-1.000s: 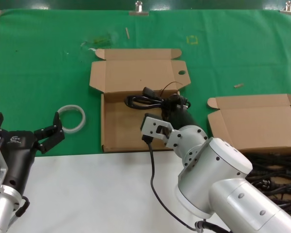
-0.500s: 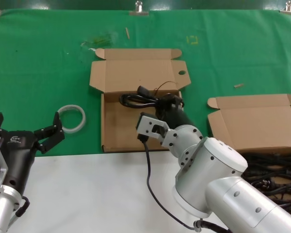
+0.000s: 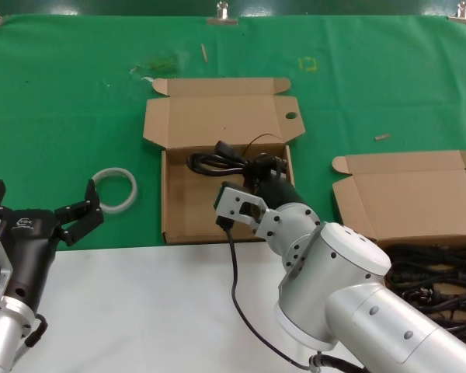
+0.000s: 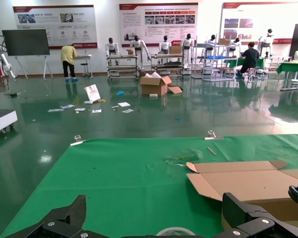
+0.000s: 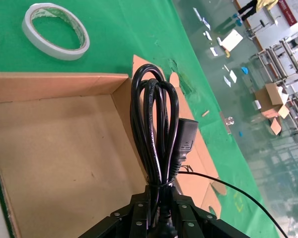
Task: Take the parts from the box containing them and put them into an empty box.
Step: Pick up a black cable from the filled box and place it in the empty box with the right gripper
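- The right gripper (image 5: 156, 210) was clamped on one end of the bundled power cord (image 3: 221, 161), held over the far side of the empty box (image 3: 188, 208)
- Released there, the coil risked catching on the box's far wall by the lid (image 3: 217, 116)
- The left gripper (image 3: 43, 217), fingers spread and holding nothing, waited well apart from the box

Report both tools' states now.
Left tool: open, empty, parked beside the white ring.
Right tool: shut on a bundled power cord over the holed-lid box.
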You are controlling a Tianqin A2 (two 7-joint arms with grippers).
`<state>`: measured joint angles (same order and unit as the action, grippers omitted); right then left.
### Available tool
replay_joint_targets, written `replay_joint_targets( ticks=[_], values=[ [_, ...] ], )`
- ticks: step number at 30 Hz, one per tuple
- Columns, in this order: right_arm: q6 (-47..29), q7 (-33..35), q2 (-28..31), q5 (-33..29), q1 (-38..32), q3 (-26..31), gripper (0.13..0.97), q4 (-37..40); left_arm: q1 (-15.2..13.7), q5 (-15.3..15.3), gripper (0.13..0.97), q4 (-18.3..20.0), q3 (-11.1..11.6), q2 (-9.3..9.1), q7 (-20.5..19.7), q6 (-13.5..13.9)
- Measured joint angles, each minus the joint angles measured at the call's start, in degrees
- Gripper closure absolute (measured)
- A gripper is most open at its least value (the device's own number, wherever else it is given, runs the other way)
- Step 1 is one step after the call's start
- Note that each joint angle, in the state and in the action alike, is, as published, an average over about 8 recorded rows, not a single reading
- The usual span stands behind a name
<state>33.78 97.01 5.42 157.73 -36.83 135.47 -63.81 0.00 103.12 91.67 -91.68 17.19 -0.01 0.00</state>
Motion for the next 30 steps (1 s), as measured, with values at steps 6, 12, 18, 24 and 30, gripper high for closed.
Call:
replay_joint_targets(
  ticks=[6, 12, 18, 24, 30],
  values=[
    [0.37, 0.03, 0.0, 0.0, 0.28, -0.21, 0.892, -0.16, 0.0, 0.0, 0.132, 0.0, 0.0, 0.0, 0.0, 0.0],
    [1.4, 0.94, 0.0, 0.0, 0.94, -0.86, 0.892, -1.55, 0.0, 0.0, 0.132, 0.0, 0.0, 0.0, 0.0, 0.0],
    [2.46, 1.7, 0.0, 0.0, 1.63, -1.2, 0.892, -3.05, 0.0, 0.0, 0.132, 0.0, 0.0, 0.0, 0.0, 0.0],
    [3.08, 1.57, 0.0, 0.0, 1.87, -0.87, 0.892, -3.68, 0.0, 0.0, 0.132, 0.0, 0.0, 0.0, 0.0, 0.0],
    [3.23, 0.63, 0.0, 0.0, 1.66, -0.09, 0.892, -3.82, 0.0, 0.0, 0.132, 0.0, 0.0, 0.0, 0.0, 0.0]
  ],
)
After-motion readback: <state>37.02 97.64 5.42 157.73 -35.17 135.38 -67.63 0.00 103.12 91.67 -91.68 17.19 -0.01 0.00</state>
